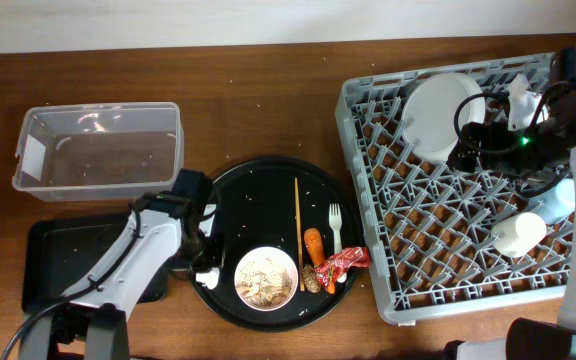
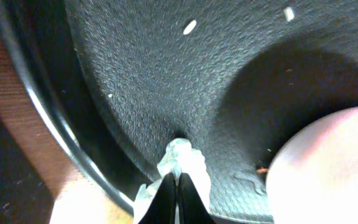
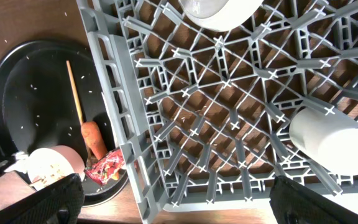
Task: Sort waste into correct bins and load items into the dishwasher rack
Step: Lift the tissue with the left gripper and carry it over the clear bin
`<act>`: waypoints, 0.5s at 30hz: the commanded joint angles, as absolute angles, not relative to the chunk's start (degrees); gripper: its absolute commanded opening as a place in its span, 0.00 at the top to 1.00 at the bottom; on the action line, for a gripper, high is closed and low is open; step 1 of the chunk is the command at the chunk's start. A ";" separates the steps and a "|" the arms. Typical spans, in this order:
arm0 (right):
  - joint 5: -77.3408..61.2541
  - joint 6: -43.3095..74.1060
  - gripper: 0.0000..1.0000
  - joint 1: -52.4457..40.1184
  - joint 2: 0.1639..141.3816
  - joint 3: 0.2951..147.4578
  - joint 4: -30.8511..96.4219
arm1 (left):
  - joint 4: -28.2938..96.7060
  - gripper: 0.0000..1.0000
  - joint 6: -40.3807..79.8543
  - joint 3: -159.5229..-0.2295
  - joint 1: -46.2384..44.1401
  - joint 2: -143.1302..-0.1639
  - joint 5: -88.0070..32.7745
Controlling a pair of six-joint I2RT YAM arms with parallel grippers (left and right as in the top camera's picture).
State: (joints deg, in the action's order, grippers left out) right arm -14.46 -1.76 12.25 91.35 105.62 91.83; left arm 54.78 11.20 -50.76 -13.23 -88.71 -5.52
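Observation:
My left gripper (image 1: 205, 266) is shut on the white tissue wad (image 2: 185, 158) at the left rim of the round black tray (image 1: 258, 180). On that tray lie a white bowl (image 1: 265, 277) holding rice-like scraps, a chopstick (image 1: 297, 225), a white fork (image 1: 335, 228), a carrot piece (image 1: 314, 245), a brown lump (image 1: 310, 280) and a red wrapper (image 1: 344, 262). The grey dishwasher rack (image 1: 368, 110) holds a pale plate (image 1: 443, 115), a cream cup (image 1: 518, 233) and a light blue cup (image 1: 558, 200). My right gripper (image 3: 179, 205) hangs open above the rack.
A clear plastic tub (image 1: 98, 150) stands at the back left, and a flat black tray (image 1: 53, 262) lies in front of it, partly under my left arm. Rice grains dot the round tray.

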 commanded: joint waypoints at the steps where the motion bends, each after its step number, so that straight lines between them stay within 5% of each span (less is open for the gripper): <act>1: -14.76 -2.13 0.02 12.40 91.48 105.32 92.01 | 57.91 1.00 11.07 -60.75 -13.06 -87.00 -4.62; 8: -14.76 -2.13 0.01 12.40 91.48 105.32 91.98 | 59.96 1.00 9.34 -81.36 -8.84 -86.21 -1.63; 15: -14.76 -2.13 0.01 12.40 91.48 105.32 91.98 | 47.40 1.00 9.37 -83.02 -1.58 -89.62 6.94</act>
